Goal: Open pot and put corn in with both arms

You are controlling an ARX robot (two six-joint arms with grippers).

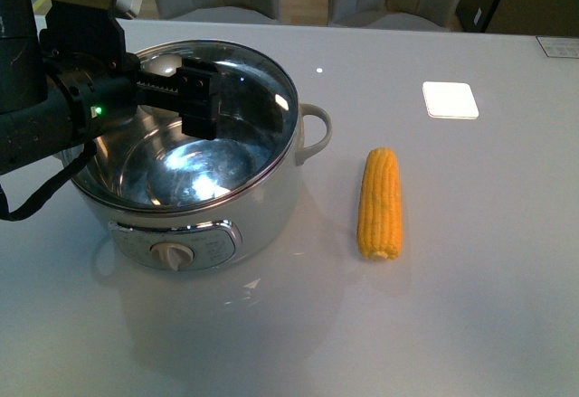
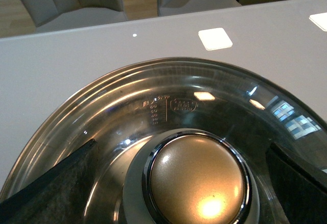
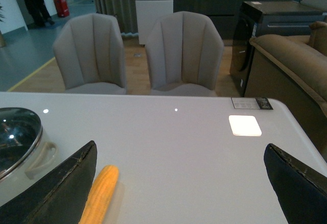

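Note:
The white pot (image 1: 262, 203) stands at the table's left with its glass lid (image 1: 249, 89) on. My left gripper (image 1: 192, 97) hovers over the lid, open. In the left wrist view its fingers (image 2: 48, 185) stand on either side of the lid's gold knob (image 2: 196, 180) without touching it. The corn (image 1: 380, 204) lies on the table to the right of the pot, apart from it. My right gripper (image 3: 179, 188) is open and empty above the table; the corn (image 3: 99, 193) lies beside one finger (image 3: 56, 188), and the pot's handle (image 3: 43, 157) shows at the edge.
A white square patch (image 1: 450, 99) lies on the table behind the corn. Two grey chairs (image 3: 138, 50) stand past the table's far edge. A dark label (image 3: 250, 103) sits at the far right corner.

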